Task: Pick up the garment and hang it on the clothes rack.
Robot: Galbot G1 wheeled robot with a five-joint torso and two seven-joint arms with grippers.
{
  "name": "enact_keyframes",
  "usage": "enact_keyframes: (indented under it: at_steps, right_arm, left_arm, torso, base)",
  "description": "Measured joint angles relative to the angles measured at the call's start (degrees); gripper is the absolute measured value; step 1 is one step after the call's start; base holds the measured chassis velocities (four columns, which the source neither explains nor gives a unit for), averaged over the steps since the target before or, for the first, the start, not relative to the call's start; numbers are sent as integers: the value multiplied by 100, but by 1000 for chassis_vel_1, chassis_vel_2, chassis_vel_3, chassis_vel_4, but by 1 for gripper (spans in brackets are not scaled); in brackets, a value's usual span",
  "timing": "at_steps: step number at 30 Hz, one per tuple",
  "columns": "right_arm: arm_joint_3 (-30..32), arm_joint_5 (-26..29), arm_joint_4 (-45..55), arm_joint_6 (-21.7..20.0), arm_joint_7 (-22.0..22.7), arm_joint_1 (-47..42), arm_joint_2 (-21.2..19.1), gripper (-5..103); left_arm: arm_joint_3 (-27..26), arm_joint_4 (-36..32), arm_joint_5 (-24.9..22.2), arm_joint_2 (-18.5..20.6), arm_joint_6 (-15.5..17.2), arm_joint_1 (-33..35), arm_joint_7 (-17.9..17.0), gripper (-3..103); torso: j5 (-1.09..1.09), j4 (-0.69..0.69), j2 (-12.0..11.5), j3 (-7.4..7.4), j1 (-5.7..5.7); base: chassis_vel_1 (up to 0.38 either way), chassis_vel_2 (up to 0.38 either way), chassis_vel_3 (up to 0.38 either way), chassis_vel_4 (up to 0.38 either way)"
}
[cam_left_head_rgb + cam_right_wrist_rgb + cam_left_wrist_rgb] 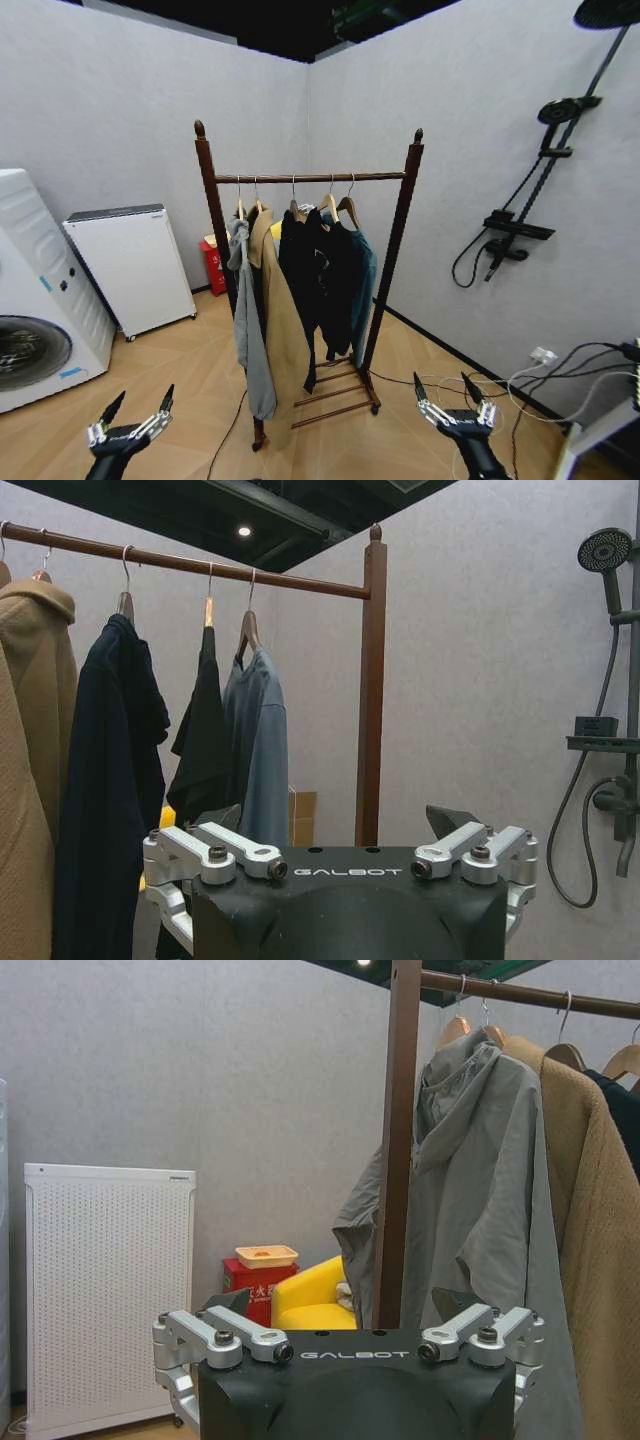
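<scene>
A: Closest to the camera are the two end effectors. Left end effector (138, 408) sits low at the bottom left of the head view, right end effector (444, 388) low at the bottom right. Both have their fingers spread wide with nothing between them, hovering above the wood floor (190, 360).

B: And the garment?

A: The garment (362, 283) is on the rack (405, 230), the last piece at the right end of the bar, on a wooden hanger, right beside the right post. In the right wrist view it's the blue-green shirt (258, 750) nearest that post.

B: What's next to it?

A: A black top (335, 280) touching it, then another dark piece (297, 265), a tan coat (278, 320), and a grey jacket (245, 320) by the left post.

B: Anything around the rack?

A: Red box (213, 265) behind it in the corner, a white unit (135, 265) against the left wall, a washer (40, 290) at the far left, and a shower set (520, 225) on the right wall.
</scene>
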Motion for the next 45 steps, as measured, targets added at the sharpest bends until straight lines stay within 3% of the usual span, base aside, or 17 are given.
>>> enact_keyframes:
  at_steps: [45]
  right_arm:
    - [-1, 19, -27, -30, -4, 41, -9, 100]
  left_arm:
    - [0, 0, 0, 0, 0, 0, 0, 100]
  torso:
    - [0, 0, 0, 0, 0]
  base:
    - [-50, -52, -51, -52]
